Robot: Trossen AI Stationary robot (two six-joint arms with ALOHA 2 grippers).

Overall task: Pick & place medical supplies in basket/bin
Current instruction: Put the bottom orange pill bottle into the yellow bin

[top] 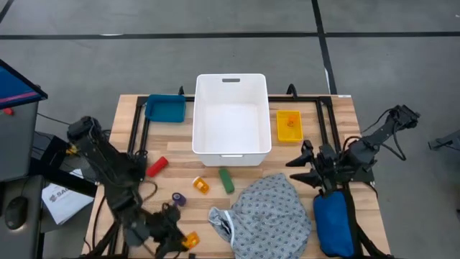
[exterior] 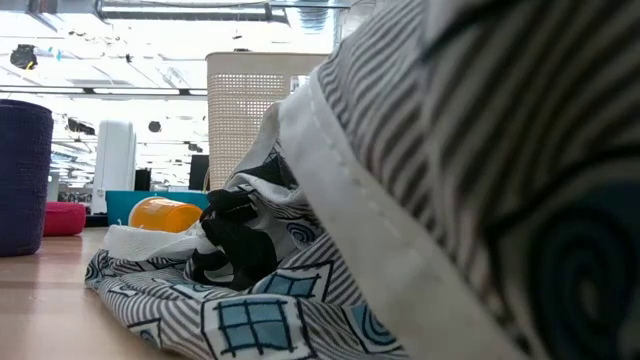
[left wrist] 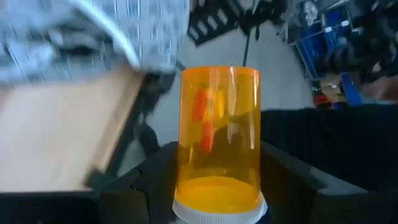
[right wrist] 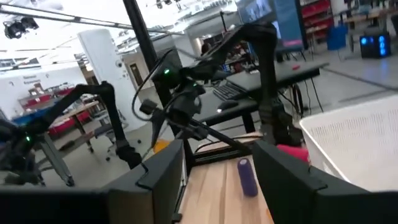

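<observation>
My left gripper sits near the table's near edge, left of the grey patterned gown, and is shut on an orange pill bottle. My right gripper is open, just beyond the gown's far edge and right of the white bin. Lying on the table between the bin and the gown are a second orange bottle and a green piece, with a red piece and a purple piece to their left. The right wrist view shows the purple piece ahead of the open fingers. My left gripper pinches the orange bottle by its clear side wall, one finger on each side. The bottle lies along the fingers, its white cap back toward the palm and its base pointing away. It is clear of the table.
A blue tray sits left of the bin and a yellow tray right of it. The blue padded pouch lies right of the gown, by the right arm. In the low view the gown fills most of the picture.
</observation>
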